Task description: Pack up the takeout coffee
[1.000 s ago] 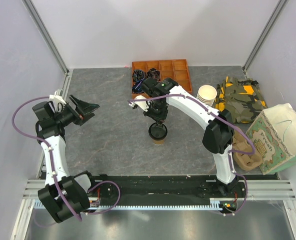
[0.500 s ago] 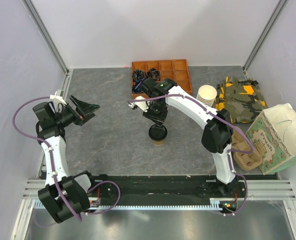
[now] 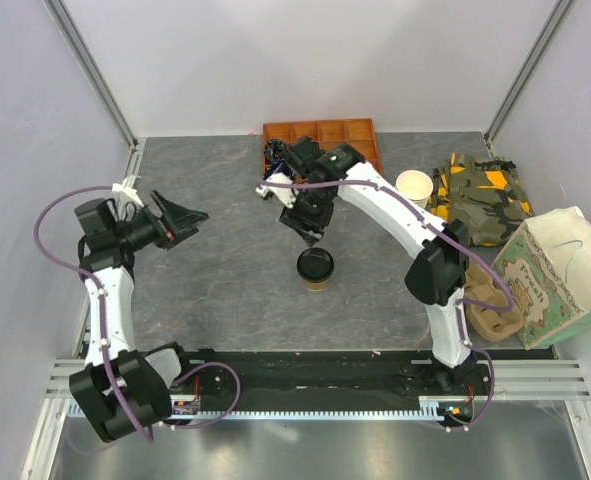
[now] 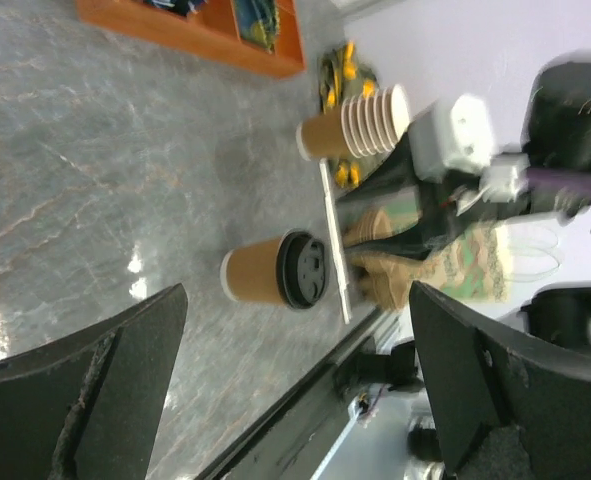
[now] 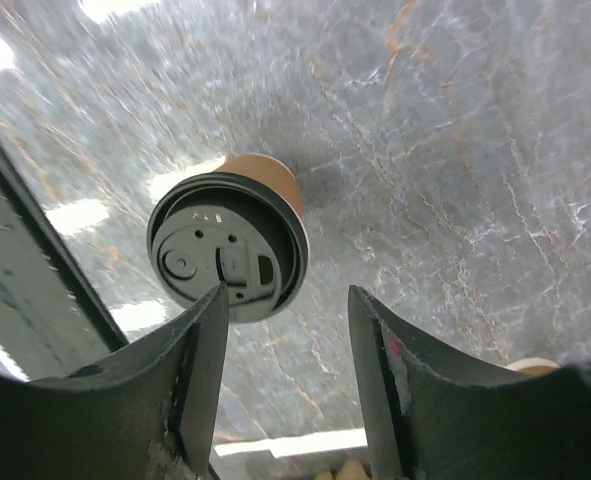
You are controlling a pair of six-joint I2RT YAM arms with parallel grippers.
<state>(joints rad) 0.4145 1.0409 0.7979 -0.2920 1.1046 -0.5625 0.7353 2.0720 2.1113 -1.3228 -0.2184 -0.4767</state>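
Nearest, at the right edge of the surface (image 3: 225,290), a pulp cup tray (image 3: 490,308) sits just beside a printed paper bag (image 3: 560,275). I judge that one of these is where the drink is meant to go. The takeout coffee (image 3: 315,268) stands upright in the middle of the surface with its black lid on, well apart from both.

Just beyond the cup, the right fingers (image 5: 195,370) hang apart with nothing between them, above the lid and not touching it. Off to the left, the left fingers (image 4: 95,380) are spread wide and empty, well apart from the cup.

Farther right are a stack of lidless cups (image 3: 413,187) and a camouflage cloth (image 3: 475,195). An orange compartment box (image 3: 345,140) sits at the far edge.

The lid looks seated, and carrying the cup has not begun. To do it well, the right fingers should come down around the paper wall below the lid's rim. They should close only enough to hold, since a hard squeeze could buckle the cup and lift the lid. The cup should stay upright on the way right and go squarely into a tray well before release.
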